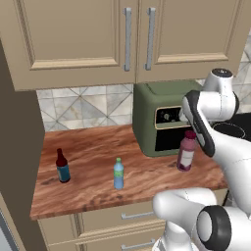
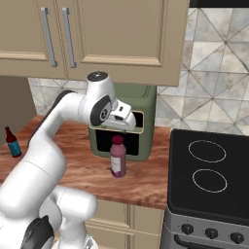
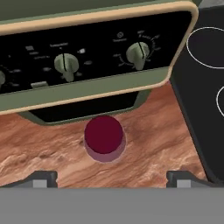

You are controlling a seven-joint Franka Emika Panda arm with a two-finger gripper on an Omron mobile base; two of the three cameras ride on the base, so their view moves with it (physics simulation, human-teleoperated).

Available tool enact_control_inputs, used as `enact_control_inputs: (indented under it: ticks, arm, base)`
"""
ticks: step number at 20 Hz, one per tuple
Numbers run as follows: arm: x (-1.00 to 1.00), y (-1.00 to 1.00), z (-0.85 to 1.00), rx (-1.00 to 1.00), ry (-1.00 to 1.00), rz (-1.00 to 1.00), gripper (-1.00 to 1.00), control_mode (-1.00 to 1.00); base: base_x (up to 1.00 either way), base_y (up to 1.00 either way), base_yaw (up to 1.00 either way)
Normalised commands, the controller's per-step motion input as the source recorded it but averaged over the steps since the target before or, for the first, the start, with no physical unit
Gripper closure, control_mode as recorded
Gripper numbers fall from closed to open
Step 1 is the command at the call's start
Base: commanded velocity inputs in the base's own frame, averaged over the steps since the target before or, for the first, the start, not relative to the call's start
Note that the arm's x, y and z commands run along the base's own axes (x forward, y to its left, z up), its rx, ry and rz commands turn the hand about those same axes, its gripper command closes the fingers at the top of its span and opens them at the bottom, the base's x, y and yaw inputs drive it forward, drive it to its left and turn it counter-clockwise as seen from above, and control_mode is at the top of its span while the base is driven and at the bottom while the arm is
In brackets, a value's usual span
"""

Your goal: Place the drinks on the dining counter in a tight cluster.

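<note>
The stout purple-capped bottle [image 1: 186,152] [image 2: 118,158] stands upright on a short wood counter [image 1: 93,147], just in front of a green toaster oven. In the hand view I look straight down on its dark-red cap [image 3: 104,136]. My gripper [image 3: 112,180] hovers above it, open, with its fingertips [image 3: 43,179] spread wide on either side and nothing between them. Further left stand the small light-blue bottle with green cap [image 1: 118,174] and the slim dark-brown bottle with blue label [image 1: 62,166] [image 2: 12,142]. The dining counter is out of view.
The green toaster oven [image 1: 162,117] [image 2: 146,104] [image 3: 87,65] rises right behind the purple-capped bottle. A black stovetop [image 2: 209,170] [image 3: 205,87] adjoins the counter on the right. Beige wall cabinets [image 1: 127,39] hang overhead. A dark wall [image 1: 19,147] closes the left end.
</note>
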Motion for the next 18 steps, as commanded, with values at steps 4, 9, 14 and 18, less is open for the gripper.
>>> enact_control_inputs:
  ticks: [4,9,14,18]
  arm:
    - [0.1,-0.15,0.01,0.06,0.0,-0.07,-1.0,-1.0]
    - [0.1,0.0,0.01,0.03,0.09,0.0,-1.0,-1.0]
    - [0.13,0.0,-0.04,0.0,0.18,0.0,-1.0,-1.0]
    - [0.0,0.0,-0.13,-0.01,0.09,0.0,-1.0,-1.0]
  base:
    - [0.0,0.0,0.0]
    - [0.0,0.0,0.0]
    - [0.0,0.0,0.0]
    - [0.0,0.0,0.0]
